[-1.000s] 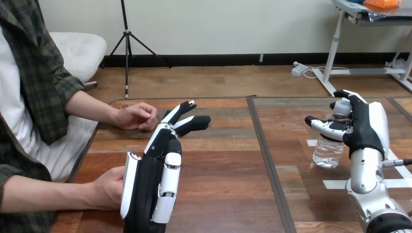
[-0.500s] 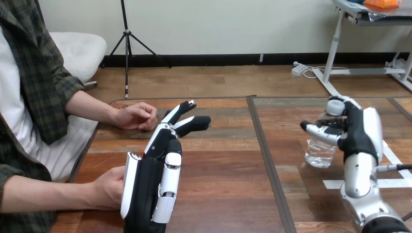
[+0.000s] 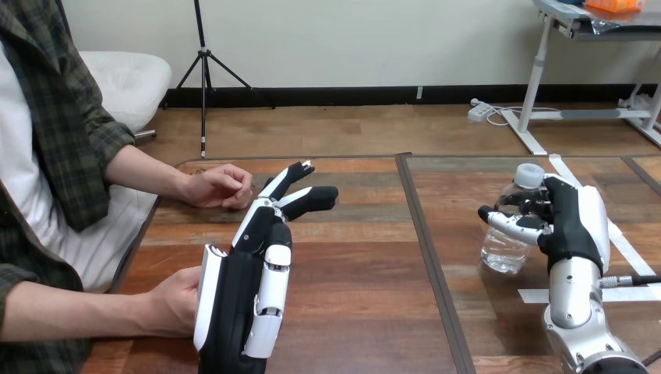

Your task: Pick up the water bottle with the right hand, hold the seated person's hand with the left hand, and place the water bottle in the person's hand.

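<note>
We found the table (image 3: 366,265) bare between our left hand (image 3: 249,280) and the water bottle (image 3: 505,248) gripped in our right hand (image 3: 575,222). Our left hand stood on edge beside the person's nearer hand (image 3: 175,300), screening it from that side.

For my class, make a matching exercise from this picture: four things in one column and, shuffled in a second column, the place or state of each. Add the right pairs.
Things
1. bottle
2. right hand
3. left hand
4. person's far hand

Places or states
A. fingers straight, pointing away over the table's left half
B. clear, with a white cap
C. rests near the table's far left corner, apart from both robot hands
D. fingers curled round the bottle

Pairs: 1-B, 2-D, 3-A, 4-C
</note>
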